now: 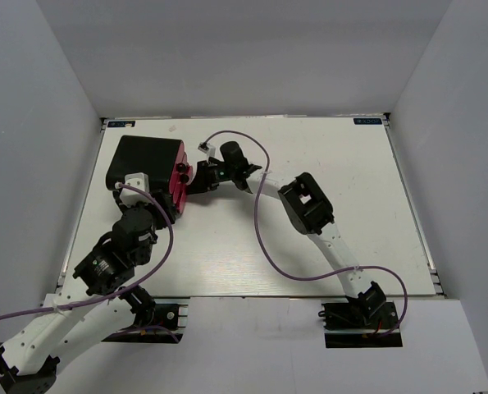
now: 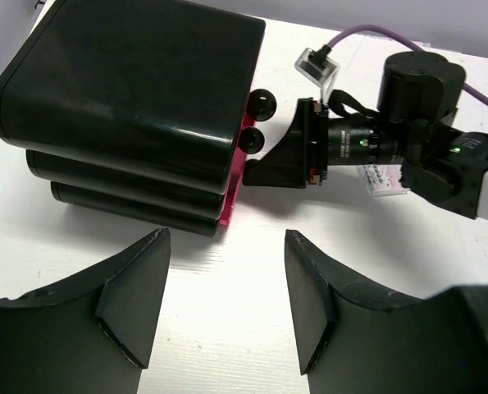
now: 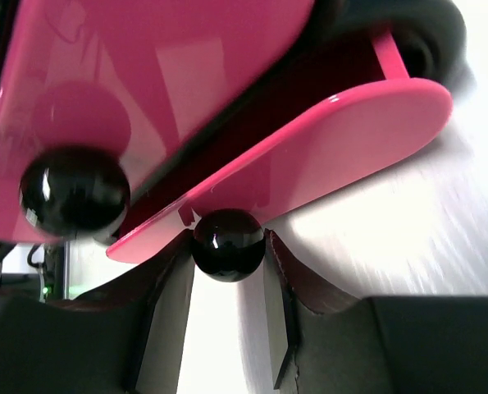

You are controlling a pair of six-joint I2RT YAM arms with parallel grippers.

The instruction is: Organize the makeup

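Left wrist view: left gripper (image 2: 225, 283) fingers apart, empty, near black case (image 2: 129, 98). Right gripper (image 3: 227, 275) fingers clamped on lower drawer knob (image 3: 227, 242); pull straight out, level, slowly. Makeup unseen, presumably inside.

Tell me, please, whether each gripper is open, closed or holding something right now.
Left gripper: open, holding nothing.
Right gripper: closed on a black drawer knob.

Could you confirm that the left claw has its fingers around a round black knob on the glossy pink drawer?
Not quite: it is the right claw that has its fingers around the round black knob on the glossy pink drawer, as the right wrist view shows.
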